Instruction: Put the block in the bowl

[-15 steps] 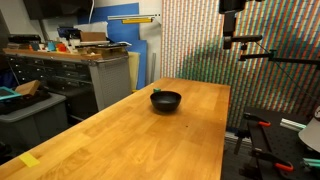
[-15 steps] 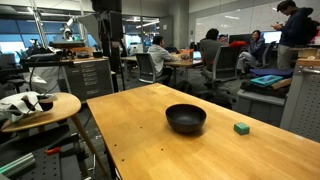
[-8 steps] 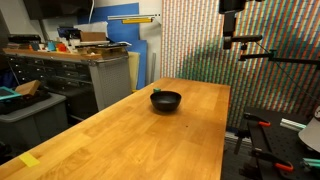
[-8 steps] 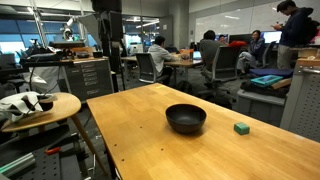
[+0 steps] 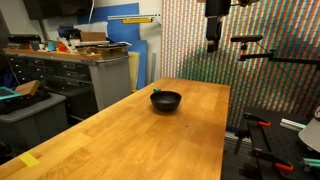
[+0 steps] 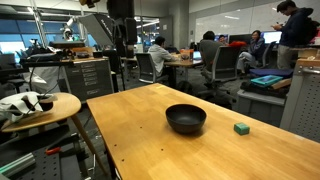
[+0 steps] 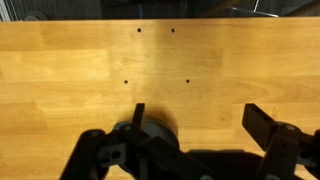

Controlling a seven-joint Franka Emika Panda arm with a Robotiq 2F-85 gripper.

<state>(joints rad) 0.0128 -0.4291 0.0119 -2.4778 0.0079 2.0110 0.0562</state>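
The small black bowl sits on the wooden table, toward its far end; it also shows in an exterior view. The tiny teal block lies on the table a short way from the bowl, apart from it; in an exterior view it peeks out just behind the bowl's rim. My gripper hangs high above the table, well away from both; it also shows in an exterior view. In the wrist view my gripper is open and empty over bare wood; the bowl shows partly behind the left finger, and the block is out of that view.
A camera stand rises beside the table's far corner. Grey cabinets and a grey bin stand off one side. A round stool with white things stands near the table. A yellow tape mark is at a near corner.
The arm has moved a little sideways, high above the table. Bowl and block have not moved.
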